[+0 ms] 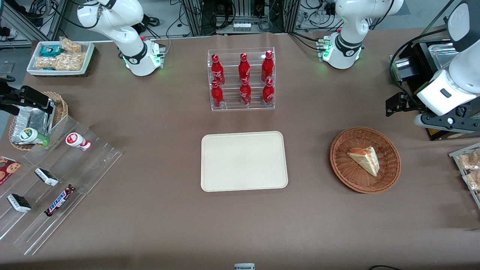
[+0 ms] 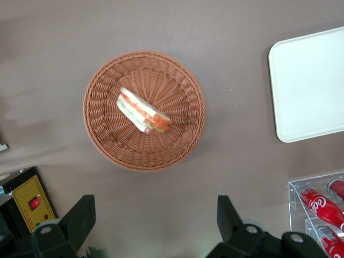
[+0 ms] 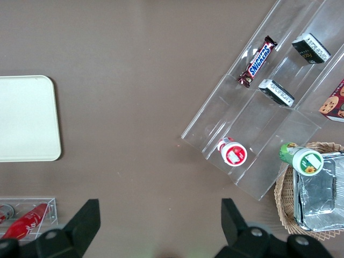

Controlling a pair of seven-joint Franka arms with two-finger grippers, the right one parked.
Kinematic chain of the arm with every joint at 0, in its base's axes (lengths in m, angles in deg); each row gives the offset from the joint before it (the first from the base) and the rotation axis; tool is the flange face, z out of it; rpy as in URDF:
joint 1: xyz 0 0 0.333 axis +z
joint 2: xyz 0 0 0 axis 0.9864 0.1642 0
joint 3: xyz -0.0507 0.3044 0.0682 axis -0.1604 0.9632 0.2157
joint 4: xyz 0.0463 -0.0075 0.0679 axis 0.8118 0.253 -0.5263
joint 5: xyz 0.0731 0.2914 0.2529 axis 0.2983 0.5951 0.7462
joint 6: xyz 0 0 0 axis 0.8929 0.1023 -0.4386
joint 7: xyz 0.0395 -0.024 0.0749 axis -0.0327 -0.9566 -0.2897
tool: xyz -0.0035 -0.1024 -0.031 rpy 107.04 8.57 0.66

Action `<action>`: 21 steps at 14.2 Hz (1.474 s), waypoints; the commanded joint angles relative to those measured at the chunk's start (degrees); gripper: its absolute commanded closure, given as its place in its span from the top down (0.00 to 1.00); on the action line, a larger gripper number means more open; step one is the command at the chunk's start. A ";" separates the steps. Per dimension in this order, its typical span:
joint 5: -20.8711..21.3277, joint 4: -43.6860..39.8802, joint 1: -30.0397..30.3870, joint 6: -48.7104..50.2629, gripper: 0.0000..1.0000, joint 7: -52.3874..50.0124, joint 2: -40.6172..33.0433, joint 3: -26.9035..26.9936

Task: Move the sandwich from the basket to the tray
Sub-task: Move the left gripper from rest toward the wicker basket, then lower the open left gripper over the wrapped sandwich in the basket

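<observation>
The left arm's black two-finger gripper (image 2: 153, 226) is hovering released and empty, farther from the front camera than the round reddish-brown wicker basket (image 2: 105, 129), where the triangular white-bread sandwich (image 2: 143, 111) is lying with its long axis running diagonally across the line between the fingers.

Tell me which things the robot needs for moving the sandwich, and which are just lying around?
Needed:
sandwich, lying in the basket
tray, bare
gripper, open, above the table near the basket

Just lying around:
cola bottles in their clear rack
Snickers bar
foil packets
</observation>
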 commanded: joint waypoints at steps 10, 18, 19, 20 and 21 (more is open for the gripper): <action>0.00 21.78 0.47 -22.21 1.00 0.46 2.42 0.33; 0.00 25.50 3.54 -34.10 1.00 -13.37 9.27 0.59; 0.09 25.50 3.54 -35.76 1.00 -19.78 10.24 0.59; 0.09 25.50 3.54 -37.09 1.00 -25.32 11.20 0.59; 0.09 25.50 3.54 -38.32 1.00 -31.73 11.91 0.59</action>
